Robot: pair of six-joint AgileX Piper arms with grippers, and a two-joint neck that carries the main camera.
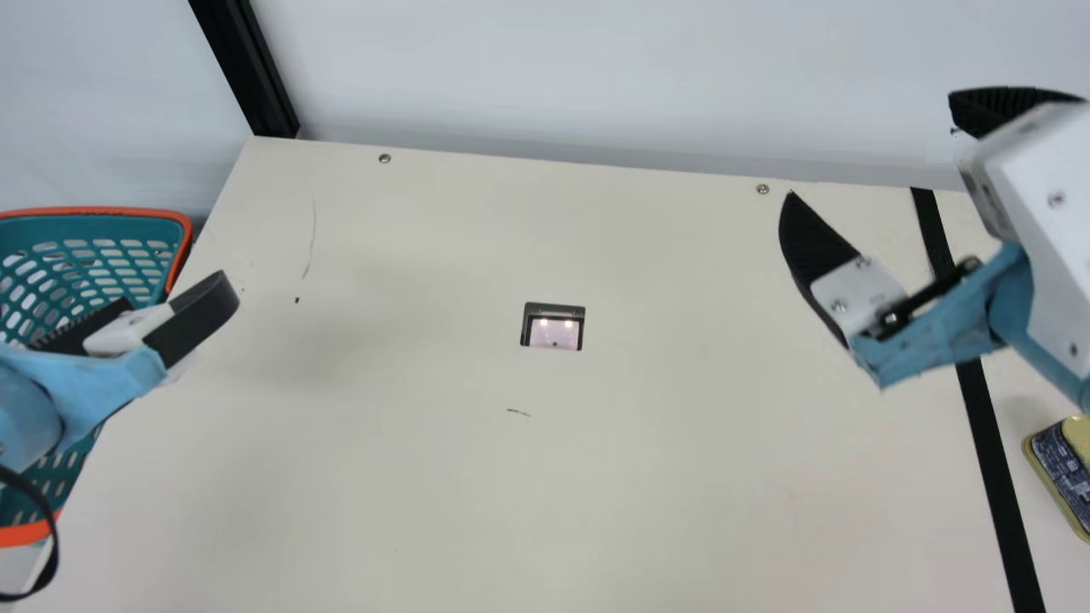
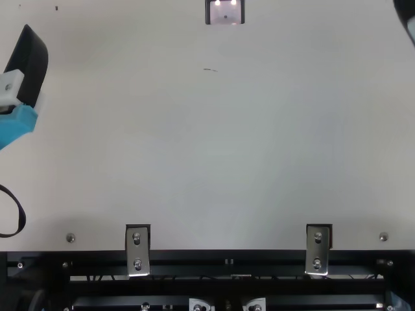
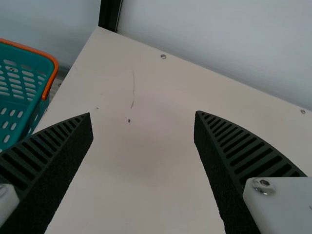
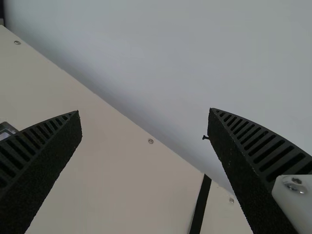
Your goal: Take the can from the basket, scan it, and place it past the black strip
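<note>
Can (image 1: 1063, 470) and jaws are well apart: it sits on the table (image 1: 409, 477) past the black strip (image 1: 986, 434), at five o'clock from the right gripper (image 1: 870, 149), taking the main view as the clock. Its visible part is yellow and dark blue; the view's edge cuts off the rest. That gripper's jaws are spread wide, with nothing between them. The left gripper (image 1: 175, 291) is just as wide apart and holds nothing, at nine o'clock from the scanner (image 1: 553, 332), which has two bright spots on its window. At nine o'clock stands the teal basket (image 1: 94, 210), with orange along its rim and slotted walls. The left arm (image 1: 72, 387) blocks part of it, so I can't tell everything it may hold.
</note>
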